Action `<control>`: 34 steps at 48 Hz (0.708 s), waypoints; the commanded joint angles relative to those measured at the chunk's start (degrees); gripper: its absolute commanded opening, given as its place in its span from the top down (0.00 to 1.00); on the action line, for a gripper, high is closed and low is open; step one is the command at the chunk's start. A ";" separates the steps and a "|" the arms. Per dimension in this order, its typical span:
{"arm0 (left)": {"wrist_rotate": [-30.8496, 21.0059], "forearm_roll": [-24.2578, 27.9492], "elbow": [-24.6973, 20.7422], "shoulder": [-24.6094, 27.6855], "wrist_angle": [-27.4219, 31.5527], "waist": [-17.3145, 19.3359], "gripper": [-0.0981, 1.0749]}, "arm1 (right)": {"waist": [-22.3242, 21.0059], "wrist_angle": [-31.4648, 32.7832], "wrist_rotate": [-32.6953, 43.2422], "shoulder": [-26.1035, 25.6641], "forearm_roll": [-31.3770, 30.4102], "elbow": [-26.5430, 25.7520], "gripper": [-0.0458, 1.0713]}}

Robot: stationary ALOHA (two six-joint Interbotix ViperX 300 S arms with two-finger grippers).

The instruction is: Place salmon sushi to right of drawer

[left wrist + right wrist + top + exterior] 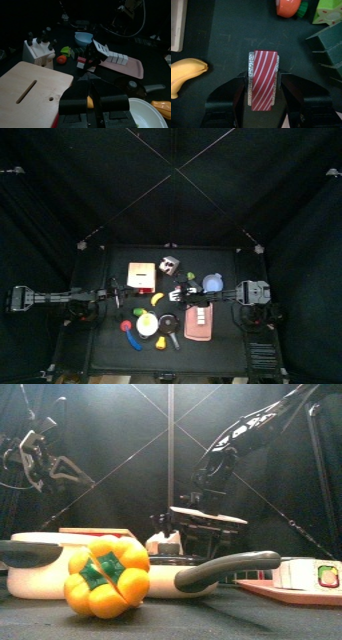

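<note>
the right tool (263, 85) stands wide, its jaws closed on the two long sides of the sushi (263, 79) (red-and-white striped), held just right of the surface's (114, 360) middle. the drawer (139, 274) sits far-left of it. the left tool (93, 102) hovers part open at the left side.

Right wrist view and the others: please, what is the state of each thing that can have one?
salmon sushi: between the jaws, apparently lifted off the table.
right gripper: closed on the salmon sushi.
drawer: upright; open or shut not visible.
yellow pepper: lying on its side.
left gripper: hovers at the table's left.
</note>
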 commanded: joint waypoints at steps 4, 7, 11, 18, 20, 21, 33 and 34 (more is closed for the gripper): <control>0.00 0.00 -0.62 0.09 -0.26 0.00 0.56 | -1.14 -0.97 -0.18 -0.44 -0.26 -1.76 0.26; 0.00 0.00 -0.62 0.09 -0.26 0.00 0.56 | -1.41 -1.23 -0.26 -0.35 -0.26 -1.76 0.25; 0.00 0.00 -0.62 0.09 -0.26 0.00 0.56 | -1.58 -1.49 -0.35 -0.18 -0.62 -1.76 0.21; 0.00 0.00 -0.62 0.09 -0.26 0.00 0.56 | -1.41 -2.37 -0.53 -0.18 -0.70 -1.67 0.15; 0.00 0.00 -0.62 0.09 -0.26 0.00 0.56 | -1.41 -2.37 -0.53 -0.18 -0.62 -1.76 0.13; 0.00 0.00 -0.62 0.09 -0.26 0.00 0.56 | -1.41 -2.37 -0.53 -0.18 -0.62 -1.67 0.11; 0.00 0.00 -0.62 0.09 -0.26 0.00 0.56 | -1.14 -2.02 -0.53 -0.53 -1.05 -1.85 0.08; 0.00 0.00 -0.62 0.09 -0.26 0.00 0.56 | -1.14 -1.93 -0.53 -0.53 -1.05 -1.76 0.08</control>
